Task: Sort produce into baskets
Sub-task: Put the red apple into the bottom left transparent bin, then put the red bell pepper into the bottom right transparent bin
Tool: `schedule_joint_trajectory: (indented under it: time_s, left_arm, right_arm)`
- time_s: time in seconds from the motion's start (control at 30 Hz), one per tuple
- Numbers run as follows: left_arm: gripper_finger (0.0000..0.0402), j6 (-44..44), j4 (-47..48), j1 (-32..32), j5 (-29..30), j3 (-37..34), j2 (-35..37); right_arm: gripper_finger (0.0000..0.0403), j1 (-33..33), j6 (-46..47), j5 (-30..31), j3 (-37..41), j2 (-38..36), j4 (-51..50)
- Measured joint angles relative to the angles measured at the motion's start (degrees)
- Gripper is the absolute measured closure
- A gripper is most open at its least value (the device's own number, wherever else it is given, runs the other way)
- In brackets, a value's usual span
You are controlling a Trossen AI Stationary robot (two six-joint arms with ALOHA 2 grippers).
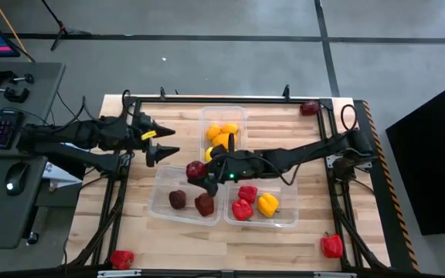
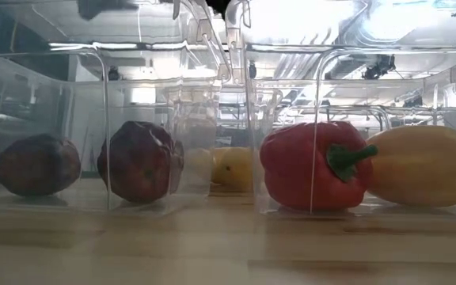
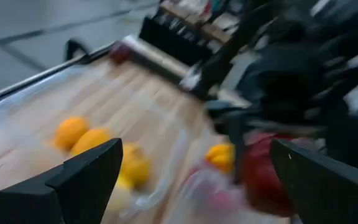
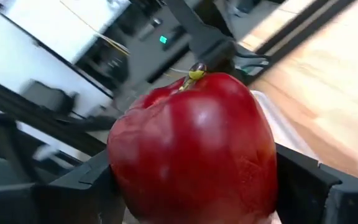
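the right gripper [image 1: 199, 171] clasps a dark red fruit [image 4: 194, 149] over the front-left basket [image 1: 161, 207]; next it should lower and release. the left gripper [image 1: 164, 144] is moving, open, near the table's left edge.

red apple [image 1: 195, 168] above left tub [image 1: 161, 202]: two maroon fruits [image 1: 191, 201] | right tub [image 1: 284, 216]: red, yellow peppers [image 1: 255, 203] | far tub [image 1: 242, 116]: citrus [image 1: 222, 134]

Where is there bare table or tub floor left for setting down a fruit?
Free: the left tub's back end, where the right gripper holds a red fruit; the wood strip in front of the tubs, between the corner peppers. Crowded: the citrus tub and pepper tub.
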State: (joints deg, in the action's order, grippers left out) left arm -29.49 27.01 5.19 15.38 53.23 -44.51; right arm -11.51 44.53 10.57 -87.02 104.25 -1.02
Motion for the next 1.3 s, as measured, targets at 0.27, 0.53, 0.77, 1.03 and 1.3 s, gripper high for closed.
schedule_joint_trajectory:
  time_s: [0.27, 0.53, 0.77, 1.03, 1.3]
  left_arm:
    - [0.0007, -4.0, -9.1, 9.5, 8.4, 0.0, -0.8]
    - [0.0007, -6.0, -11.8, 17.7, 18.5, 0.0, -3.3]
    - [0.0007, -5.2, -11.9, 18.7, 19.6, 0.0, -5.1]
    - [0.0007, -1.8, -11.9, 18.7, 17.3, 0.0, -2.4]
    - [0.0007, -8.7, -11.8, 20.4, 7.1, 0.1, -0.7]
  right_arm:
    - [0.0114, -0.6, -9.8, -2.0, -1.1, 0.0, -4.1]
    - [0.0113, -0.4, -8.5, -2.5, 0.1, 0.1, -4.2]
    - [0.0051, -0.5, -6.6, -0.6, 0.1, 0.1, -4.4]
    - [0.0027, 1.5, -10.7, -1.8, -0.4, 0.1, -1.7]
    - [0.0029, 3.7, -16.7, -7.0, -3.3, -4.6, -7.0]
